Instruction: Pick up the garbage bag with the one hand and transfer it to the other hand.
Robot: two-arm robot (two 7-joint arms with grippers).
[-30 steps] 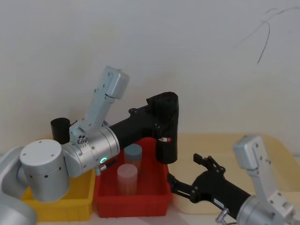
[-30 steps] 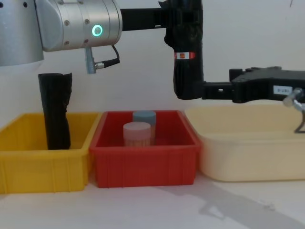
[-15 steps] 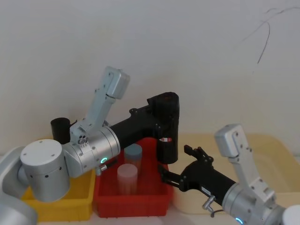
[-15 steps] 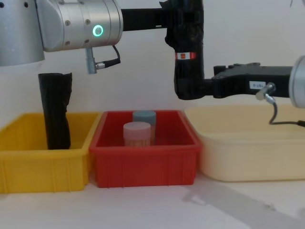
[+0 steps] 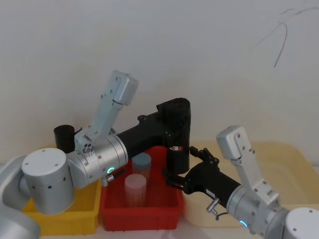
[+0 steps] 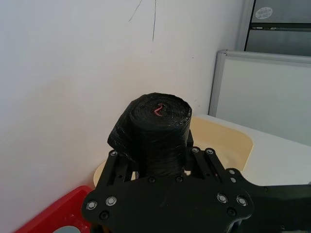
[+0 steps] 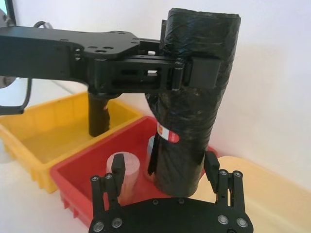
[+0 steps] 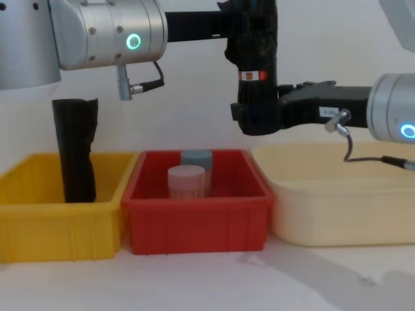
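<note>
The left gripper [image 8: 249, 23], the one with the green ring, reaches in from the left and holds the bag [image 8: 256, 65] up high. Its fingers [image 7: 204, 73] pinch the top part of the bag. The bag stands upright in the air above the back of the red bin [image 8: 194, 220], with its red-and-white label [image 8: 253, 76] around its middle. The right gripper [image 8: 249, 116], with the blue ring, comes in from the right, low on the bag. Its fingers [image 7: 118, 167] are spread, one on each side of the bag's bottom part, and there is a gap on one side. Two jars [image 8: 188, 175] stand in the red bin. A plain black roll [image 8: 74, 152] stands in the yellow bin [image 8: 58, 227] on the left. A cream bin [image 8: 337, 214] sits on the right. All three bins rest on the white worktop [image 8: 194, 278].
</note>
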